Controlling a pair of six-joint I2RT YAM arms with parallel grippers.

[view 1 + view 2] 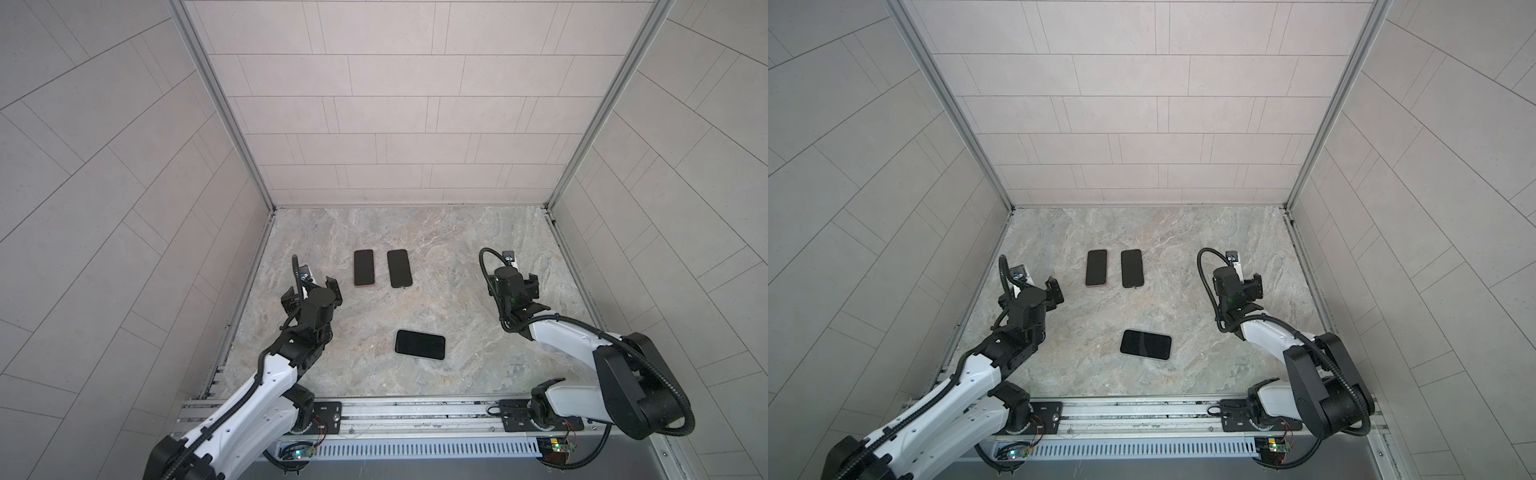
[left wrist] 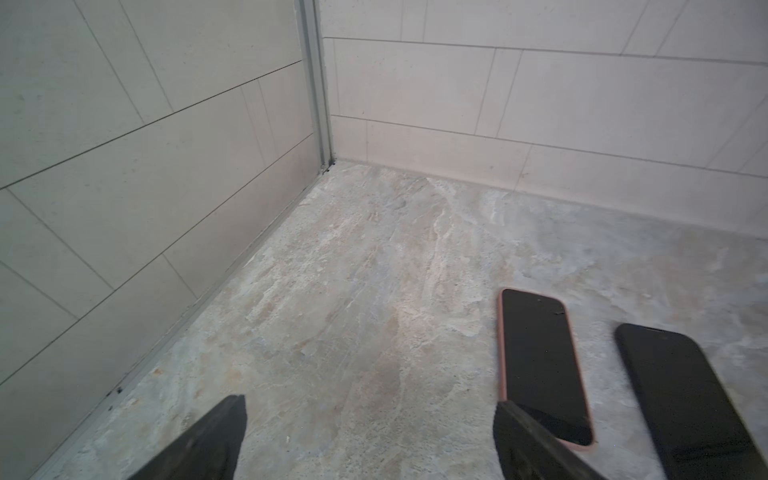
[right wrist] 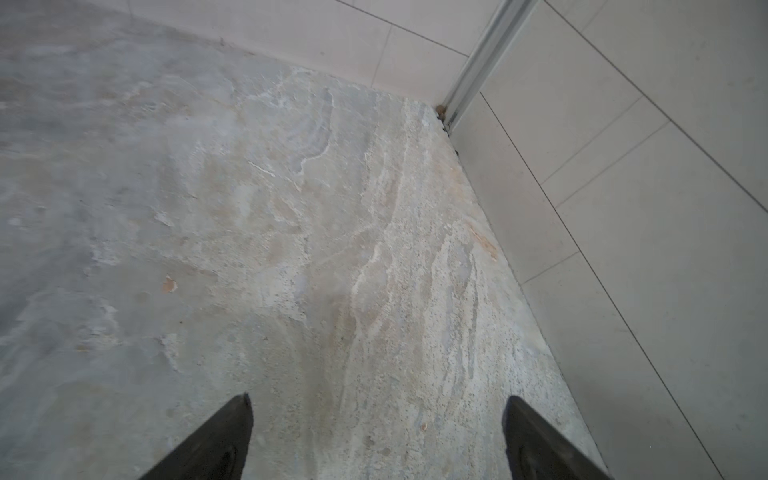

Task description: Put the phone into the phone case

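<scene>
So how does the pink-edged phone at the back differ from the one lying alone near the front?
The pink-edged phone points away from the robot; the front phone lies crosswise. The pink-edged phone has a black phone close beside it; the front phone lies alone. The pink-edged phone's rim is coloured; the front phone's looks pale. Both lie flat on the table, dark face up.

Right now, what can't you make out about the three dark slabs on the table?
- Phone or case: in both top views the pink-edged slab, black slab and crosswise slab all look dark, too small to tell.
- Left wrist view: a finger of the left gripper covers part of the pink-edged slab; the frame edge cuts the black slab.
- Crosswise slab: in neither wrist view.
</scene>
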